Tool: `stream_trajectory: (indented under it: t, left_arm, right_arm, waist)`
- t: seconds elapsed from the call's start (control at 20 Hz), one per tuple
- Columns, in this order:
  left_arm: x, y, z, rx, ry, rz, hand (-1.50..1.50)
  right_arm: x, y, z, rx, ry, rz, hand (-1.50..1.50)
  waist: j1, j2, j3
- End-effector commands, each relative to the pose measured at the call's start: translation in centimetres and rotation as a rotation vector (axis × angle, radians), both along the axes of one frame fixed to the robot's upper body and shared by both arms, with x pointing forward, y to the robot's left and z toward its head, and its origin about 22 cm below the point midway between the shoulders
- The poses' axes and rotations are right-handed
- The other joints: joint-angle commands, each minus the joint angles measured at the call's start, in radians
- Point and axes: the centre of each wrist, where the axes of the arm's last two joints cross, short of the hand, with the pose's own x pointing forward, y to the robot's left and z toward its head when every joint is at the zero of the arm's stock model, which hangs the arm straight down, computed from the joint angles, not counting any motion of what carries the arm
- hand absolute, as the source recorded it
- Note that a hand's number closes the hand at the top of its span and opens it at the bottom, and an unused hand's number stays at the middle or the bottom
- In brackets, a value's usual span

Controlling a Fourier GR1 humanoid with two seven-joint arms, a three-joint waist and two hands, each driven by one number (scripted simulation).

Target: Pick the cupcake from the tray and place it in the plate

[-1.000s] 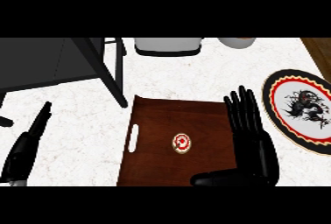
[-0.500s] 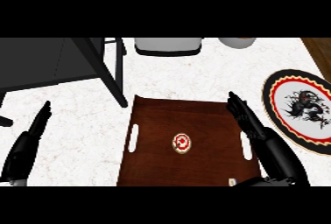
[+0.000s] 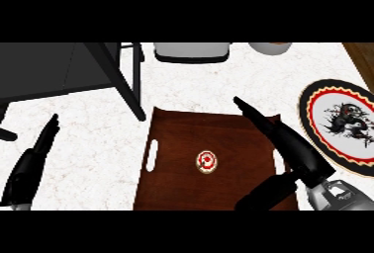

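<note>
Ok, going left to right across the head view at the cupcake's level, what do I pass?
left hand → tray (its left handle slot first) → cupcake → right hand, open over the tray's right side → plate

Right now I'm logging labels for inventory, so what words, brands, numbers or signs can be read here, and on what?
No readable text anywhere in the head view.
cupcake: a red and white swirl mark on top, no letters.
plate: a black and red figure inside a patterned rim, no words.
tray: plain brown, no marking.
</note>
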Motion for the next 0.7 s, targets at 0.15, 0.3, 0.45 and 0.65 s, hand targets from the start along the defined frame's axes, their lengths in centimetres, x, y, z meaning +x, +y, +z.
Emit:
stream_trajectory:
  t: [0.15, 0.3, 0.45, 0.65]
  left_arm:
    - [0.6, 0.6, -0.2, 0.003, -0.007, 0.008, 0.00]
    - [0.5, 0.3, 0.3, 0.004, -0.007, -0.012, 0.00]
    - [0.8, -1.5, -0.6, -0.006, -0.009, 0.024, 0.00]
    - [-1.8, -0.9, -0.2, -0.008, -0.011, 0.005, 0.00]
  right_arm:
    - [3.2, 1.5, -0.3, -0.187, 0.106, 0.107, -1.50]
    - [3.7, 2.2, -2.3, -0.293, 0.117, 0.175, -1.50]
    - [3.0, 4.4, -4.0, -0.340, 0.143, 0.225, -1.50]
    - [5.3, 2.2, -5.1, -0.341, 0.155, 0.241, -1.50]
  waist:
    - [-0.002, 0.002, 0.000]
    - [0.002, 0.002, 0.001]
    - [-0.005, 0.001, 0.001]
    - [-0.004, -0.001, 0.001]
